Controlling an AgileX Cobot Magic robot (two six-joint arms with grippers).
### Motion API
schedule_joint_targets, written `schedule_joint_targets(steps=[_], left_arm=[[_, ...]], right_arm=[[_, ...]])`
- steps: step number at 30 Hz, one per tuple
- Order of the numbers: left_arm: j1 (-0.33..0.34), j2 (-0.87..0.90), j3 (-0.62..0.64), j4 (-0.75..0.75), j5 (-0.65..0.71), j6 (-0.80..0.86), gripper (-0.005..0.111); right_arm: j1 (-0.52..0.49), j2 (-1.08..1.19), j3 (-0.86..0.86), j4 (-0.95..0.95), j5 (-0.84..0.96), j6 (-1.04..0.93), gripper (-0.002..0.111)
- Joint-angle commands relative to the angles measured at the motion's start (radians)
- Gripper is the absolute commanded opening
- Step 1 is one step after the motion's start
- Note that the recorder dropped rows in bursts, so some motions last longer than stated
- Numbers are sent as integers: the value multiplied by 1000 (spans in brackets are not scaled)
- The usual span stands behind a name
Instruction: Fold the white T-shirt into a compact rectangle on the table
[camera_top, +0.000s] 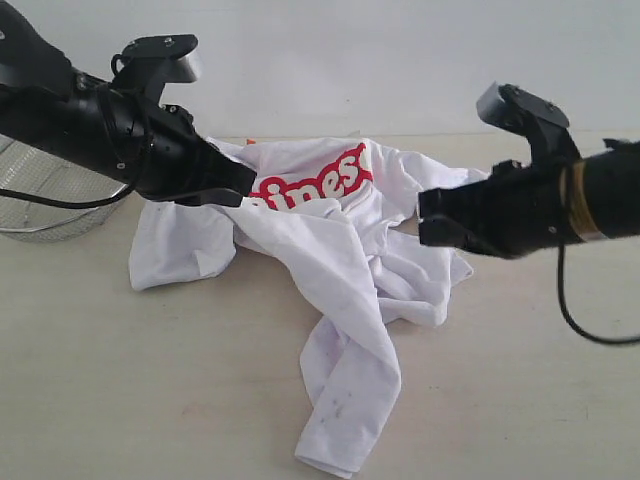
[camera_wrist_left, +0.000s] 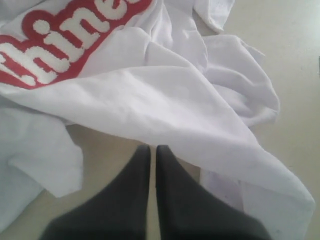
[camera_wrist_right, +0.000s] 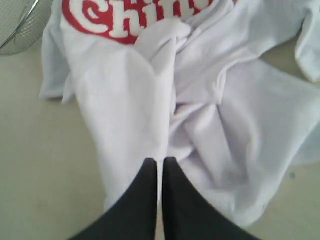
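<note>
The white T-shirt (camera_top: 340, 250) lies crumpled in a heap on the pale table (camera_top: 120, 390), red-outlined lettering (camera_top: 320, 180) facing up, one long twisted part trailing toward the near edge. My left gripper (camera_top: 245, 185) hovers at the shirt's left side, shut and empty; in the left wrist view its tips (camera_wrist_left: 153, 148) stand over bare table beside a fold of the T-shirt (camera_wrist_left: 165, 110). My right gripper (camera_top: 425, 218) hangs at the shirt's right side, shut, holding nothing. In the right wrist view its tips (camera_wrist_right: 160, 161) are above the rumpled T-shirt (camera_wrist_right: 200, 115).
A wire-mesh metal basket (camera_top: 45, 195) stands at the far left behind my left arm, its rim also showing in the right wrist view (camera_wrist_right: 20, 25). A pale wall runs behind the table.
</note>
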Motion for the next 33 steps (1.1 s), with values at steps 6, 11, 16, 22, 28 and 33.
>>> schedule_joint_targets(steps=[6, 11, 16, 22, 28, 33], left_arm=[[-4, -29, 10, -33, 38, -6, 4], [-4, -30, 10, -59, 53, -6, 4], [-4, -31, 10, -72, 58, -6, 4], [-4, -31, 10, -72, 85, -6, 4], [-4, -31, 10, -72, 89, -6, 4], [-4, -31, 10, -72, 89, -6, 4]], right_arm=[[121, -169, 244, 24, -45, -57, 9], [150, -169, 260, 18, -70, -35, 41], [150, -169, 260, 16, -36, -40, 54], [150, -169, 260, 9, -34, -40, 54], [150, -169, 260, 9, 1, -75, 54], [150, -169, 260, 47, 40, -124, 54]])
